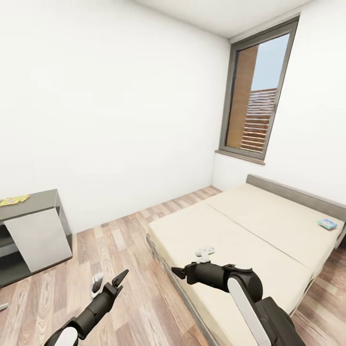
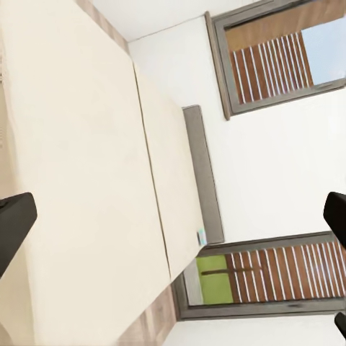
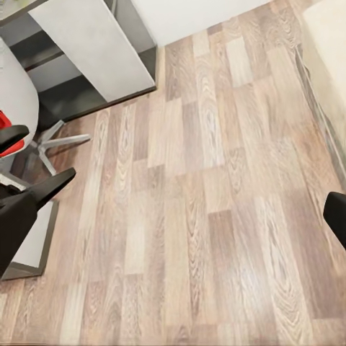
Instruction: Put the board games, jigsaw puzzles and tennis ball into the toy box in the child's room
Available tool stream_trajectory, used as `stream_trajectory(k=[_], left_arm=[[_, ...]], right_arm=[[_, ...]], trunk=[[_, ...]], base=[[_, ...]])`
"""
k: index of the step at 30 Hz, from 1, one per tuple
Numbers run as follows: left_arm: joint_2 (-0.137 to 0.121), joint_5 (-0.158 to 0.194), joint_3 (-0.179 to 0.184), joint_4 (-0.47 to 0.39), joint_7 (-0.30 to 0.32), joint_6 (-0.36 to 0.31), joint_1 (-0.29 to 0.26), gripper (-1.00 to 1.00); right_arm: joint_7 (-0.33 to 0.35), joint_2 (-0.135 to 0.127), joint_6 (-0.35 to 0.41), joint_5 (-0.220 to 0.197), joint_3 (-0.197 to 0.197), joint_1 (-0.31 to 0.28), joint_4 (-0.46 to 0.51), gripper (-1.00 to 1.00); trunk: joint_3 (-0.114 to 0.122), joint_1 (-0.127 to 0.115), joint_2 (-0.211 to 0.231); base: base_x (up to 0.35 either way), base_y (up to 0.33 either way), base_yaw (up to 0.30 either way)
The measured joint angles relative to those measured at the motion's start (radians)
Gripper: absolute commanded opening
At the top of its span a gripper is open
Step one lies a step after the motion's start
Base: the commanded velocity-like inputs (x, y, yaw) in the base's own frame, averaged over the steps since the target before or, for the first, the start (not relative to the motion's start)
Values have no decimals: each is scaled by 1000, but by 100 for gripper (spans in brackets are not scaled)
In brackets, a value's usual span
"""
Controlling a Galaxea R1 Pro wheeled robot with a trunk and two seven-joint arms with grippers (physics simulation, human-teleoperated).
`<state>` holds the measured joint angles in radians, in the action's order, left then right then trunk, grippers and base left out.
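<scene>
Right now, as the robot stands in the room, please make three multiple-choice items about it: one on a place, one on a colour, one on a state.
1. Where does the board game lie?
A. on the wood floor
B. on the bed, near the headboard
C. on the desk

2. What colour is the mattress of the bed?
A. beige
B. dark blue
C. red

3. How is the left tool now?
A. shut on a ball
B. shut on a puzzle
C. open and holding nothing

Answers:
1. B, since the small blue-edged box rests on the mattress beside the grey headboard.
2. A, since the head view shows a pale beige surface on a grey frame.
3. C, since its two fingers stand apart over the wood floor with nothing between them.
</scene>
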<state>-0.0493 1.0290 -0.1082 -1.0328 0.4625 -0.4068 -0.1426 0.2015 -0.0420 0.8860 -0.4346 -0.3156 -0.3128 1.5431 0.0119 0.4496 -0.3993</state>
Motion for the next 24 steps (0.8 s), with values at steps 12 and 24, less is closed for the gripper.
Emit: stream_trajectory(k=[12, 24], left_arm=[[0, 0, 0, 0, -1, 0, 0, 100], [0, 0, -1, 0, -2, 0, 0, 100]], right_arm=[[-2, 1, 1, 1, 0, -1, -1, 100], [-3, 1, 1, 1, -1, -1, 0, 100]], trunk=[[0, 0, 0], [0, 0, 0]], base=[[0, -27, 241], [0, -5, 285]])
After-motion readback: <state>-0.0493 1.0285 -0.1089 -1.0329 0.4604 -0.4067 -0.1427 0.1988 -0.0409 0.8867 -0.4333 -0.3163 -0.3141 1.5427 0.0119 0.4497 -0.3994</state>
